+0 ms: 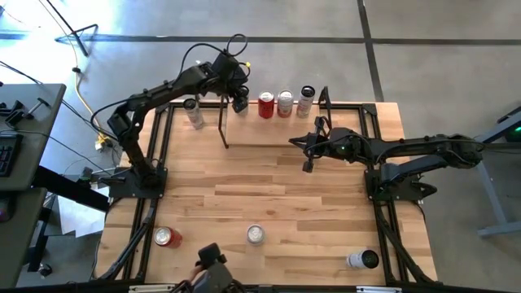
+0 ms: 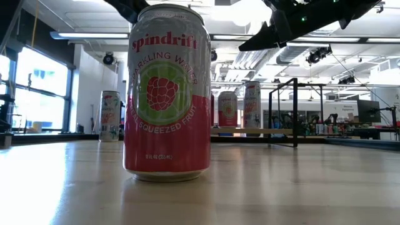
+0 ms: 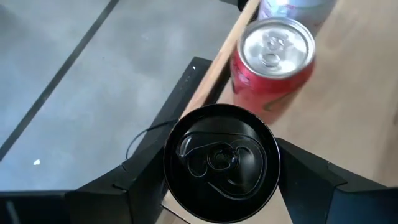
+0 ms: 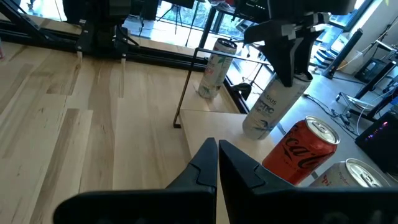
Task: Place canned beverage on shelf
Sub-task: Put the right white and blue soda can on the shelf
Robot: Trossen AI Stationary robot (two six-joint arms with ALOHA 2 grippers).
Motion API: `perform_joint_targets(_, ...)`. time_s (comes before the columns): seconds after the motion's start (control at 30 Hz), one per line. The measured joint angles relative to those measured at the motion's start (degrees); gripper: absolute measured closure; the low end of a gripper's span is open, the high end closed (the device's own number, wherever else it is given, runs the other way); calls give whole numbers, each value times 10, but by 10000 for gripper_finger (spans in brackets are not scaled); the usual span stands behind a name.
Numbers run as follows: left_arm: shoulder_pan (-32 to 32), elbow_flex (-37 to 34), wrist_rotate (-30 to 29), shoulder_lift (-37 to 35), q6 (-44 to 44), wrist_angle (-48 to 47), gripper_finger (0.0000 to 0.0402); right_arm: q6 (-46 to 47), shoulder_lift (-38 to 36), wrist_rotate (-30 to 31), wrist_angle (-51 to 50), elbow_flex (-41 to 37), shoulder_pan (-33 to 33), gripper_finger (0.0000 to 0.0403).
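Observation:
The shelf [image 1: 260, 130] is a light-wood board between black end frames at the table's far edge. On it stand a red can [image 1: 266, 104], a red and white can [image 1: 285, 102] and a silver can [image 1: 305, 99]. My left gripper [image 1: 240, 102] is at the shelf's left end, shut on a tall pale can with a black top [image 3: 221, 162]; the can also shows in the right wrist view [image 4: 270, 106]. My right gripper [image 1: 307, 163] is shut and empty, high over the table in front of the shelf's right part. My left gripper pinches the black-topped can between its two fingers, one on each side of the can's upper wall [image 4: 292, 71]. The fingers come from above, pointing down. The can is upright, its base [image 4: 255, 132] at the shelf board; whether it rests there I cannot tell.
A white can [image 1: 193, 112] stands on the table left of the shelf. Near the front edge are a red can [image 1: 168, 237], a Spindrift can [image 2: 165, 94] and an upright white can. The table's middle holds nothing.

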Motion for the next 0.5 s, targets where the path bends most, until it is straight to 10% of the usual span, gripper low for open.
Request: perform_joint_targets(0.5,-1,0,15,1,-9,9,148,0,0,0,0,0,0,403)
